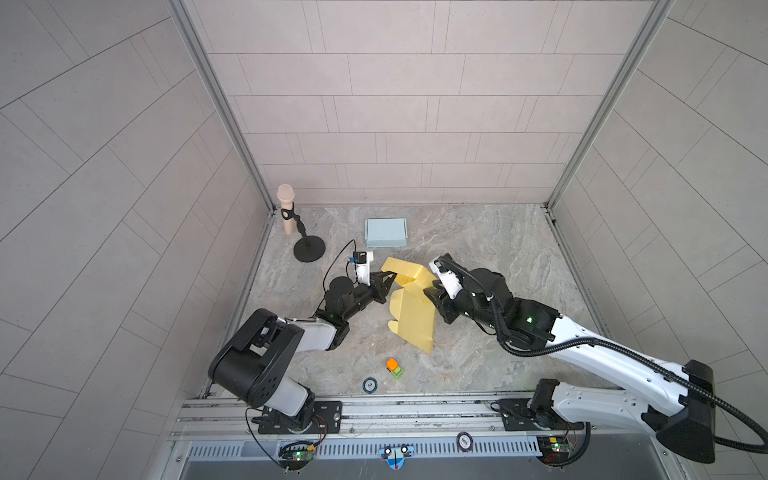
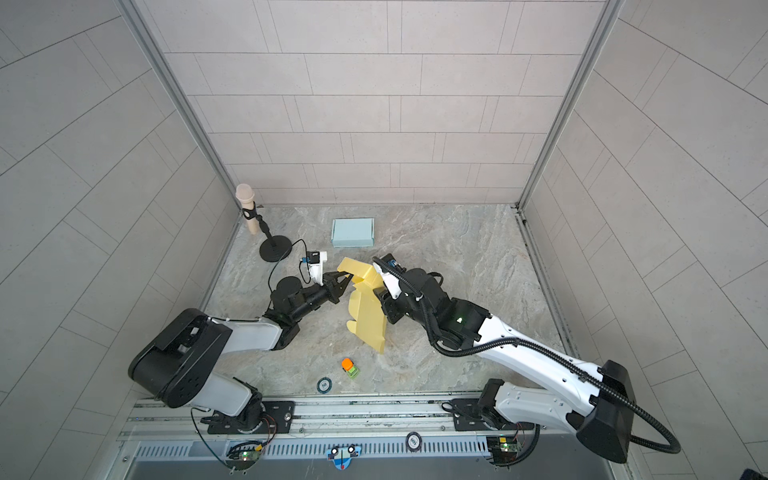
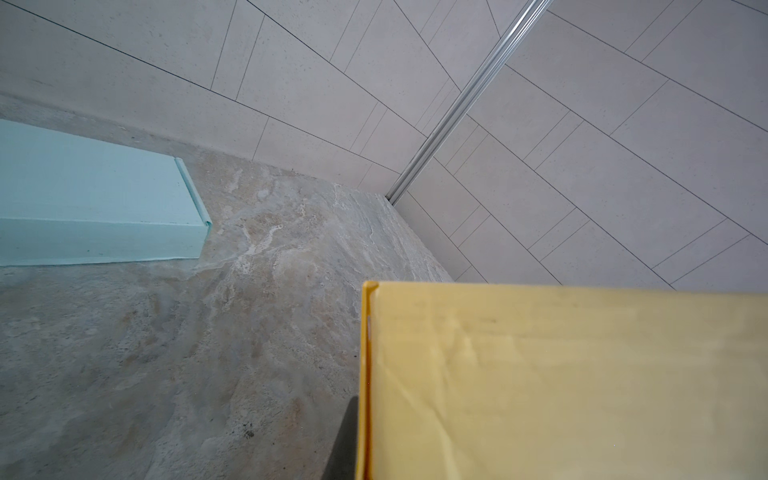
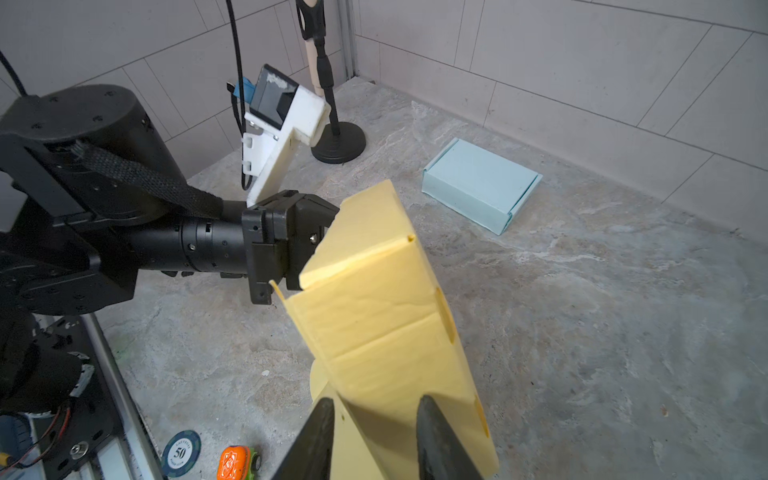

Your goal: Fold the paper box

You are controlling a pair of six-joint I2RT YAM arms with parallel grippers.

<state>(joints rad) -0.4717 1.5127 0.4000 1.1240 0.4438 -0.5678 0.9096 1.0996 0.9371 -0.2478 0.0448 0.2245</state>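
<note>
L tool [image 4: 316, 232] tips hidden behind paper box [image 4: 386, 316].

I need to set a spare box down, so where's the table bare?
Bare: the far right corner, between the blue box and the right wall, and the front strip right of the toy car. Crowded: the middle, where the left hand and right hand meet at the yellow paper box, and the left, with the microphone stand.

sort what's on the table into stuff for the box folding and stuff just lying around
For the job: yellow paper box; left gripper, shut on its edge; right gripper, straddling one wall.

Lying about: light blue box; microphone on stand; toy car; poker chip.
</note>
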